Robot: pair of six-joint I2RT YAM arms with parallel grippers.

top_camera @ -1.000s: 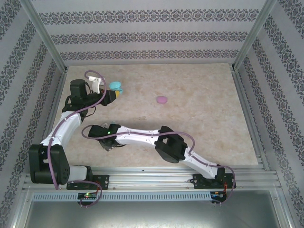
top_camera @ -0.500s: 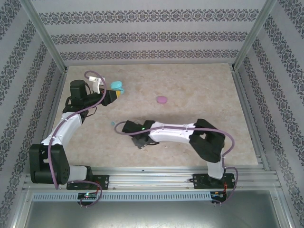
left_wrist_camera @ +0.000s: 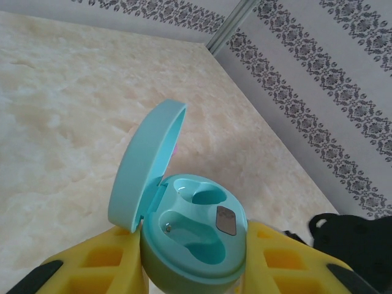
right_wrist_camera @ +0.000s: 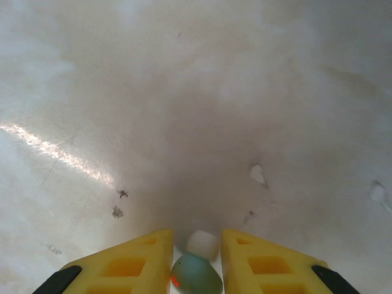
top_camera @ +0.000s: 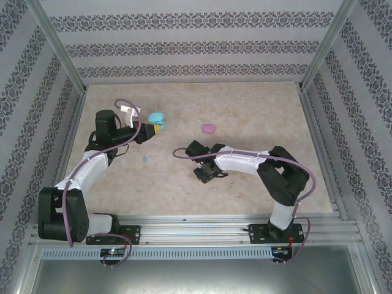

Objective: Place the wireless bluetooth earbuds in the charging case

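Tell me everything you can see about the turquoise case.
The turquoise case is a smooth, oval, plastic-looking shell, clamped at its sides between the yellow fingers of the left gripper. Its lid is open, hinged at one side and standing nearly upright. Inside are two curved wells, both empty, one showing a small metal contact, with a grey patch beside them. Seen from above, it is over the far left part of the table.

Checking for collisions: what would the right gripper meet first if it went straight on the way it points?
Most likely the table: the right gripper points down at bare tabletop, with an earbud between its fingers. How near the surface is, I cannot tell.
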